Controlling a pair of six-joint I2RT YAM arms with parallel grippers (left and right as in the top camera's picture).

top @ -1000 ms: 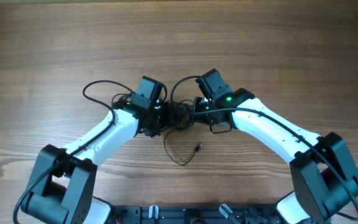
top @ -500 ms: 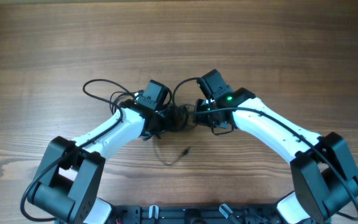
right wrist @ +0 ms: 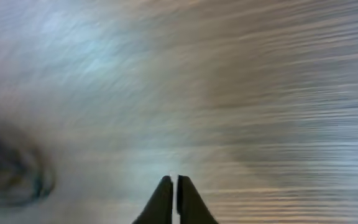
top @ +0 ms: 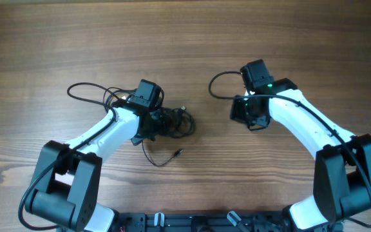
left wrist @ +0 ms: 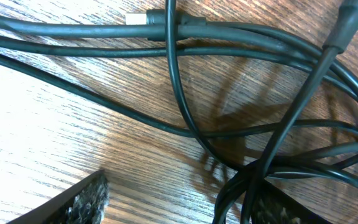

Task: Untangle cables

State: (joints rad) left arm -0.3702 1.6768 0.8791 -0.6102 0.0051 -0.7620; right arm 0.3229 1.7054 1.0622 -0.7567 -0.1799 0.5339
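Wood-grain table (top: 185, 38); the cables (top: 176, 122) lie in a loose knot left of centre, right at the left gripper (left wrist: 185, 202). Its jaws stand wide and straddle several strands without pinching any, while the right gripper (right wrist: 171, 193) hangs well apart over plain wood, jaws pressed together on nothing I can see. Strands look thin, light, limp and smooth-jacketed, likely to slip or drag the whole knot if pulled at a crossing; best hold, I judge, is the loose end (top: 166, 158) trailing toward the robot, just behind its plug tip (top: 180, 152).
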